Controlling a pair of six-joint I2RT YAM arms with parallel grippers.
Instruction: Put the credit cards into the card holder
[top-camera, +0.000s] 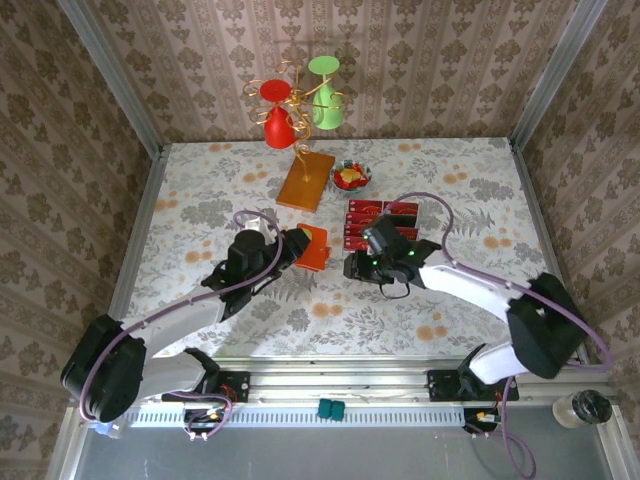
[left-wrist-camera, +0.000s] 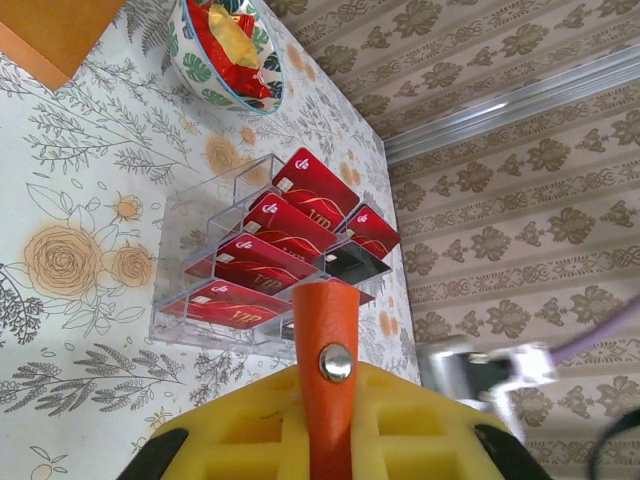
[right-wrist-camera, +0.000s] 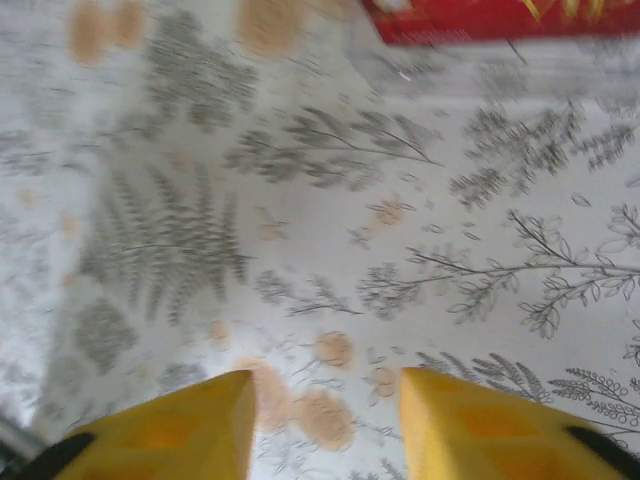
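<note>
Card holder (left-wrist-camera: 325, 335) pinched in left jaws; right jaws parted above table (right-wrist-camera: 300, 230).

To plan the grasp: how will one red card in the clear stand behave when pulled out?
The red card looks thin and flat, so probably stiff yet light. Its glossy face may slip when pinched. The clear stand seems light too and might shift.

Credit card (right-wrist-camera: 470, 20) blurred, cut off above.
</note>
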